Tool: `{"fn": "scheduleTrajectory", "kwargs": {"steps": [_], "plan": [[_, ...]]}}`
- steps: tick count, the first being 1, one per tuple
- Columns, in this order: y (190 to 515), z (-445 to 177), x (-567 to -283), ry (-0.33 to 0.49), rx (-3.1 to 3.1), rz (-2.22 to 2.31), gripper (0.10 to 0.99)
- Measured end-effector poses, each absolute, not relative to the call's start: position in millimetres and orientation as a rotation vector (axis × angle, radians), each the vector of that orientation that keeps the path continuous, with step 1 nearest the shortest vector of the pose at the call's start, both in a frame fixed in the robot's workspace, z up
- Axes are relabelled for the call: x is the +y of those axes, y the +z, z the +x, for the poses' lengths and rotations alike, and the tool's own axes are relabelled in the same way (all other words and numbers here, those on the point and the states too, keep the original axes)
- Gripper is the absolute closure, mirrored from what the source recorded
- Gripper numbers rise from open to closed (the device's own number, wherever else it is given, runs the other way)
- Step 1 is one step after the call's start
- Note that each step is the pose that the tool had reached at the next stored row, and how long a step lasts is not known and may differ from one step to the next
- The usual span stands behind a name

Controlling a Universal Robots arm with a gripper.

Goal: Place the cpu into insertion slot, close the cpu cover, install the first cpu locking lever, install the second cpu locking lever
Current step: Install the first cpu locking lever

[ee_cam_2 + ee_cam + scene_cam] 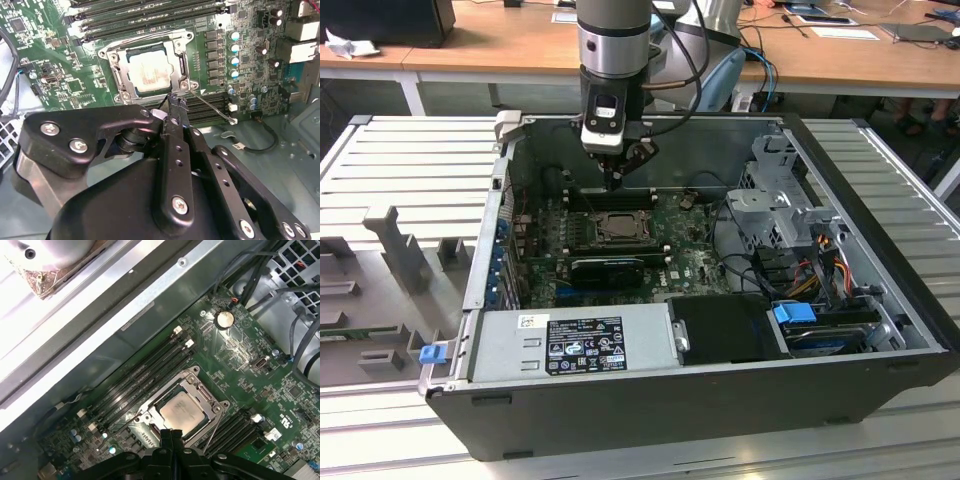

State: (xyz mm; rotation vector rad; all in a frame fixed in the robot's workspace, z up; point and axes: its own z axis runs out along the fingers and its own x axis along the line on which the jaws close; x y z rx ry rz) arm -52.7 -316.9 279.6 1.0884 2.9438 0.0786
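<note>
The pale silver cpu (150,72) (182,412) (618,226) lies flat in the insertion slot (116,77) on the green board. The silvery cpu cover (177,50) (200,390) is folded down around it, so the chip shows through the cover's window and the pin field is hidden. A thin metal locking lever (212,107) (214,430) sticks out at an angle from one socket corner, over the memory slots. My gripper (175,100) (172,432) (613,183) hangs just above the socket's edge near that lever's base, shut, with nothing held.
Black memory slots (145,375) flank the socket. A long black card (608,270) lies in front of it, and the power supply (575,340) fills the near side. A drive cage (780,215) and cables stand at the exterior view's right. Case walls (500,200) close in all round.
</note>
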Motion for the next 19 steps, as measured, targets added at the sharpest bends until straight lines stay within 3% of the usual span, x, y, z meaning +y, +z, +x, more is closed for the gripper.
{"fn": "scheduleTrajectory", "kwargs": {"steps": [19], "plan": [[279.7, -52.7, -317.0, 0.078, 3.058, 0.734, 0.98]]}}
